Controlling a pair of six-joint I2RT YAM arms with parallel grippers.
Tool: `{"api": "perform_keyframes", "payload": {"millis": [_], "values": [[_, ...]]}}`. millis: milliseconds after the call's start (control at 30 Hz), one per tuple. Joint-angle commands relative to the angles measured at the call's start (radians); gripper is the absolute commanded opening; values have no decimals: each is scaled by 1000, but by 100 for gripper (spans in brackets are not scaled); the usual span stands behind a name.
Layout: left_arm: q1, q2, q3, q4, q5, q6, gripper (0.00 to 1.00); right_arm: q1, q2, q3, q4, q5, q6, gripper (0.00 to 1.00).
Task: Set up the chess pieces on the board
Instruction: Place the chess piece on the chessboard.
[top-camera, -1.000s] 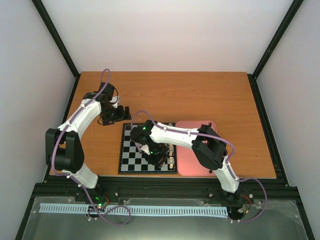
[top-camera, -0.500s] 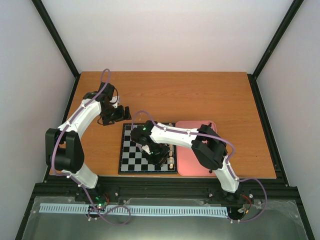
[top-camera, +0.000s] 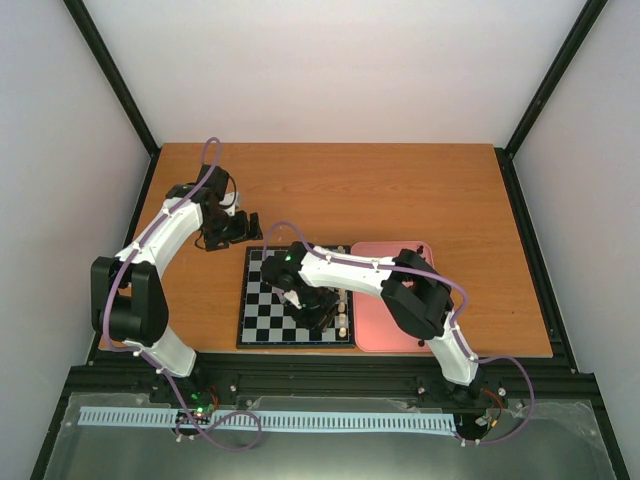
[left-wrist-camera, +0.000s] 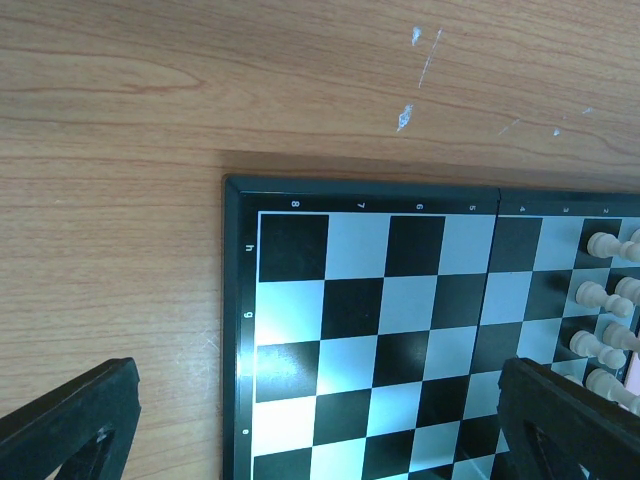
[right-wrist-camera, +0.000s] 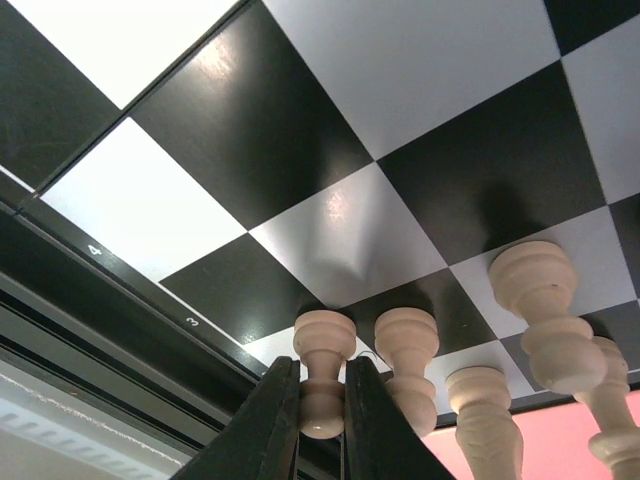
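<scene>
From above, the board (top-camera: 272, 300) lies on the wooden surface (top-camera: 400, 190), just beside a pink tray (top-camera: 372, 325) whose contents cannot be made out. Cream pieces (top-camera: 342, 318) stand along the board's right edge under the right end effector (top-camera: 320, 320). The left end effector (top-camera: 233, 230) hangs off the far-left corner.

Left wrist: fingers spread wide, released, holding nothing.

Right wrist: fingers clenched on 1 cream piece (right-wrist-camera: 325, 345) at the board's edge, with 4 others beside it.

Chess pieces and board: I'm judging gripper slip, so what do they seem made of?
The cream chess pieces look like matte turned wood, possibly plastic: lathe-style rings, no shine. The board looks like glossy plastic or laminate: its squares reflect light.
</scene>
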Motion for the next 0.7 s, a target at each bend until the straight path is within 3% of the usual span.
{"api": "perform_keyframes", "payload": {"millis": [0,667], "values": [[-7,7,26,7,0,-4,100,2,-3,6,-3,-19,-26,4],[-7,21,37,5,5,-7,100,2,-59,-69,9,-22,-4,6]]}}
